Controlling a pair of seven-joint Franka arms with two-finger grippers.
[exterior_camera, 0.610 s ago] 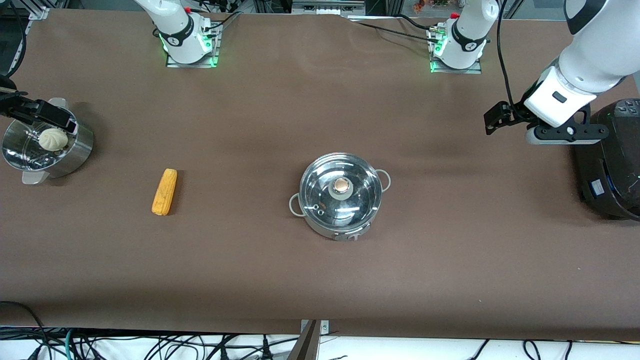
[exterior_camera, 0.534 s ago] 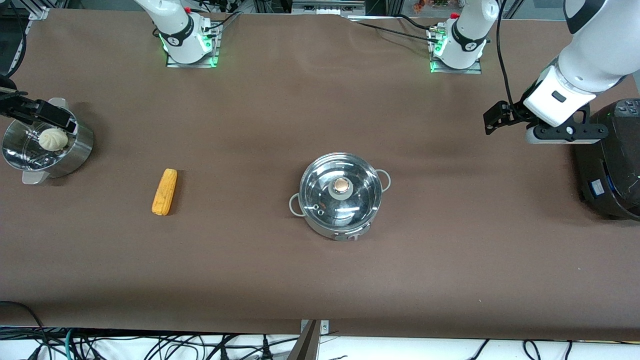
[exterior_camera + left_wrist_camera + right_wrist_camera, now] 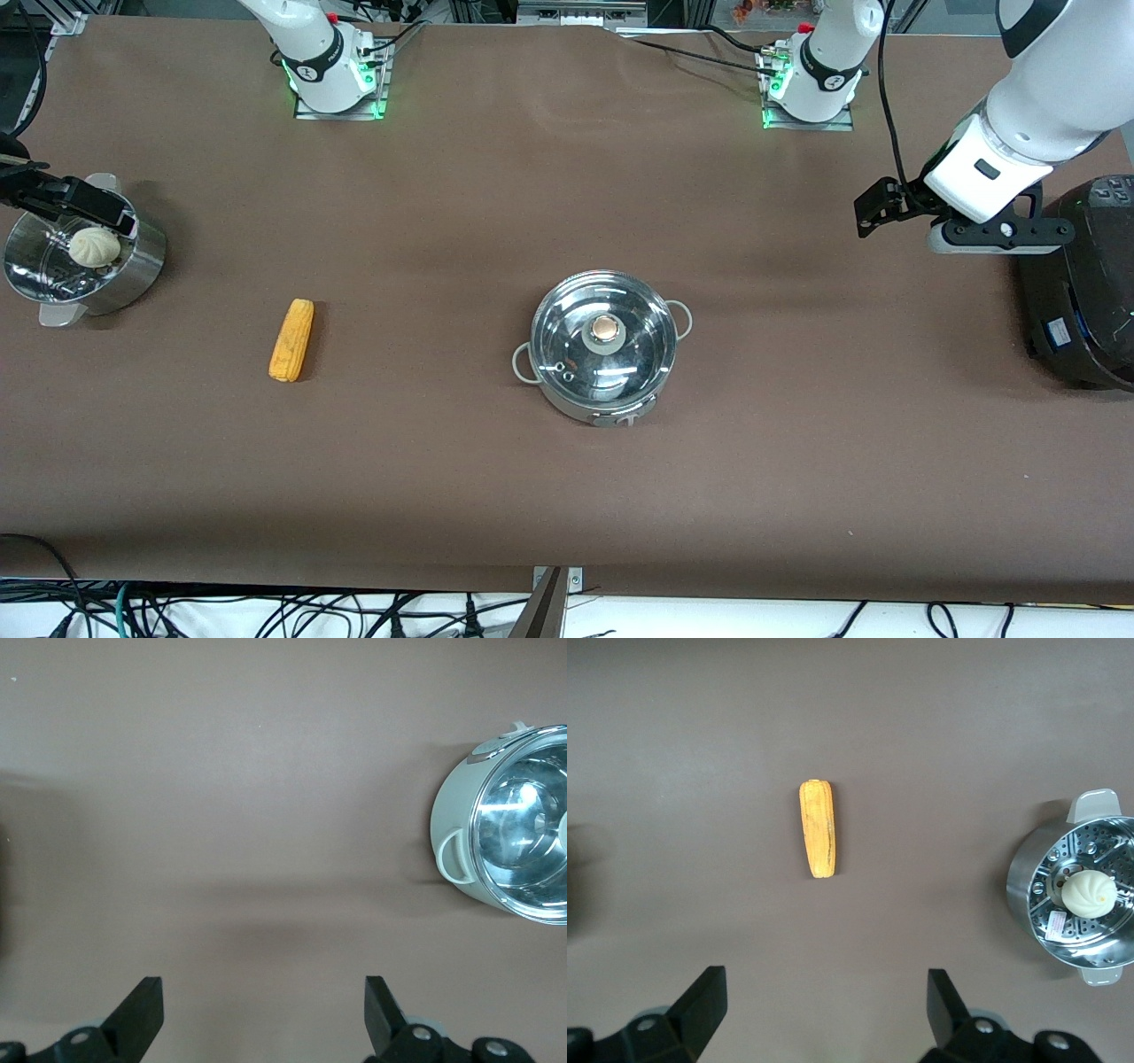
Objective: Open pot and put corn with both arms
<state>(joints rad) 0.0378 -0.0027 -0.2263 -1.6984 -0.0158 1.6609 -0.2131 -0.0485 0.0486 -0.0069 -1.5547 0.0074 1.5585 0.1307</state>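
The pot [image 3: 604,354] sits at mid-table with its glass lid [image 3: 602,341] seated and the round knob [image 3: 605,330] centred on top; nothing has been lifted, so the opening step is not yet begun. The corn [image 3: 291,340] lies flat on the brown table [image 3: 443,487], well apart from the pot toward the right arm's end, its long axis running roughly from nearer the front camera to farther from it. The left gripper [image 3: 264,1014] hangs over bare table near the left arm's end, close to a black appliance [image 3: 1085,283], with its fingers [image 3: 142,1010] spread wide and empty; its wrist view catches the pot at the frame edge, so it probably needs a long traverse before it can centre over the knob. The right gripper [image 3: 824,1010] is also spread and empty, up over the steamer pot [image 3: 84,261] that holds a white bun [image 3: 94,246]; its wrist view shows the corn ahead and the steamer off to one side. Judgement: the division of labour looks like left arm for the lid, right arm for the corn, since each stands on its object's side. The rounded cob may roll when pinched.
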